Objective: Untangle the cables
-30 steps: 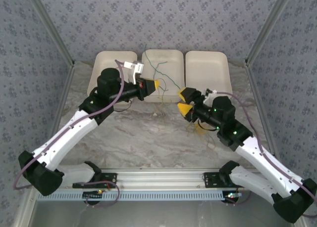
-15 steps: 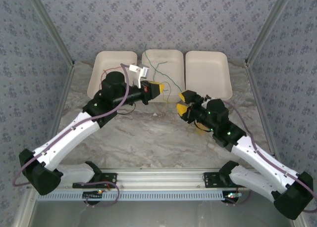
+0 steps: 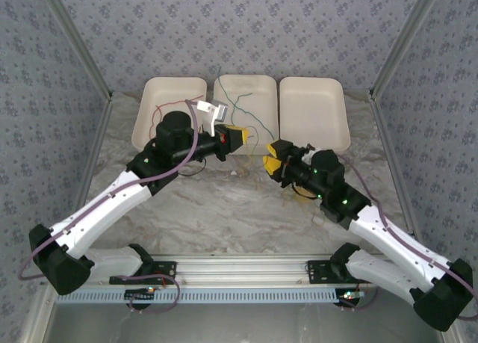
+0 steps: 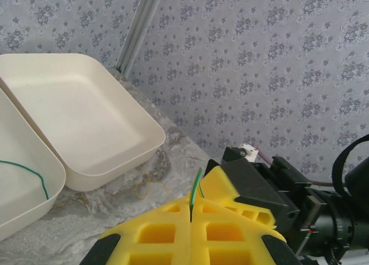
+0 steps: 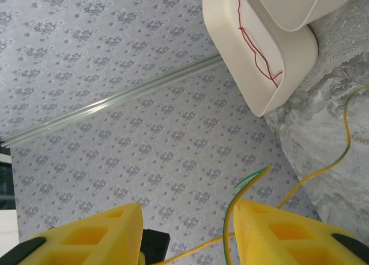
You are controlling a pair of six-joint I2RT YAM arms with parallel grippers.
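Left wrist view: the left gripper [image 4: 191,213] is clamped on the green cable [image 4: 198,184], probably to draw it out of the tangle. The right gripper [image 5: 187,233], jaws apart, has the green cable and a yellow cable [image 5: 340,152] between them, above the worktop [image 5: 328,120]. A red cable [image 5: 253,45] lies apart in a tray [image 5: 228,40].

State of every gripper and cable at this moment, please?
left gripper: shut on the green cable
right gripper: open, nothing clamped
green cable: pinched in the left gripper
red cable: lying loose in the left tray
yellow cable: loose, trailing over the table past the right gripper
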